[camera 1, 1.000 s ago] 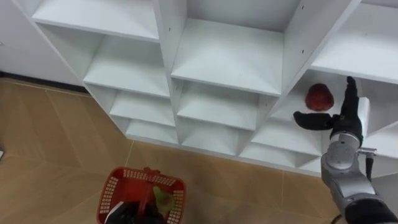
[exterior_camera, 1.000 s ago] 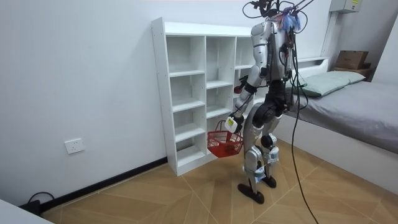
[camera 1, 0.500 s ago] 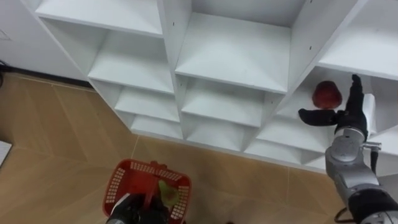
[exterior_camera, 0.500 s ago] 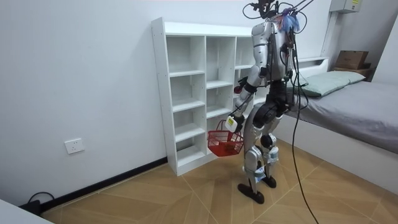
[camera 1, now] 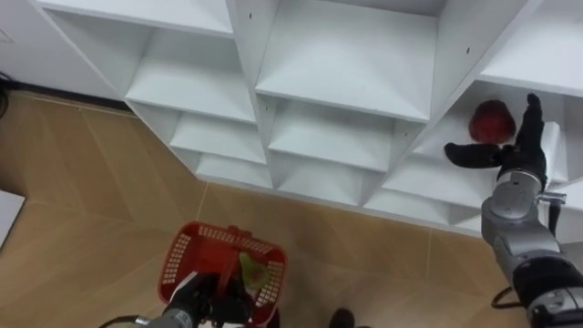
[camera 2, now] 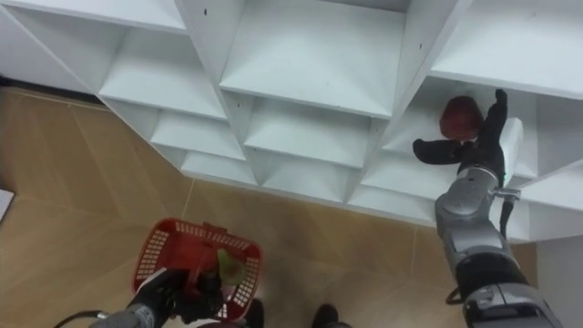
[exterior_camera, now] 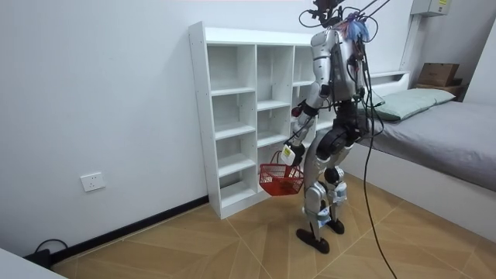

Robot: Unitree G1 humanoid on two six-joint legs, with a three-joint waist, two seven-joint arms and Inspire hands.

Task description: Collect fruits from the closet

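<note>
While the red fruit (camera 1: 490, 119) was not yet grasped, my right hand (camera 1: 521, 157) stood open, the fruit just above its thumb on the closet shelf (camera 1: 428, 178). My left hand (camera 1: 202, 297) clutched the basket (camera 1: 179, 258). Next, I judged, fingers must close round the fruit.

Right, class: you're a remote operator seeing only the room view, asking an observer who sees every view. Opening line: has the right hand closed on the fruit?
Observer: No. The right hand is open, thumb spread just below the red fruit.
Operator: Anything in the basket?
Observer: One green fruit lies in the red basket.
Operator: How is it carried?
Observer: The left hand is curled round its handle.
</note>
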